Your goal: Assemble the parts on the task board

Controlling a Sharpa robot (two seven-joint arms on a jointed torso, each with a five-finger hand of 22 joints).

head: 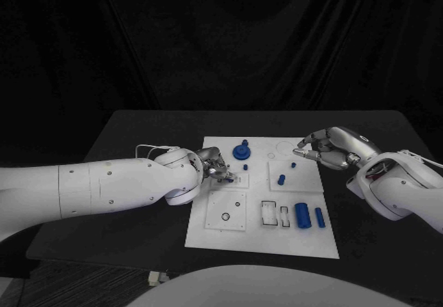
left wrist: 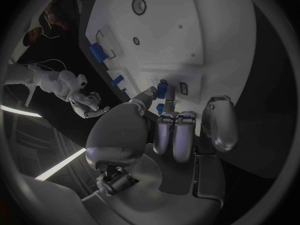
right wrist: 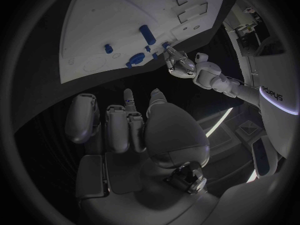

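Observation:
The white task board [head: 263,240] lies mid-table. My left hand [head: 214,167] is over its left-middle part, thumb and a finger pinching a small blue part [left wrist: 160,108] just above a small square plate [head: 238,182]. A blue peg [head: 244,167] stands beside those fingers. At the board's far edge a blue round piece with a post [head: 242,150] stands upright. My right hand [head: 332,148] hovers over the far right corner, fingers loosely bent and apart, nothing in them. Two blue pegs [head: 294,165] [head: 281,180] stand below it.
A thick blue cylinder [head: 302,214] and a slimmer blue bar [head: 319,217] lie at the board's near right, beside two rectangular slots [head: 269,214]. A square plate with a round hole [head: 227,216] sits at the near left. Bare black table [head: 138,137] surrounds the board.

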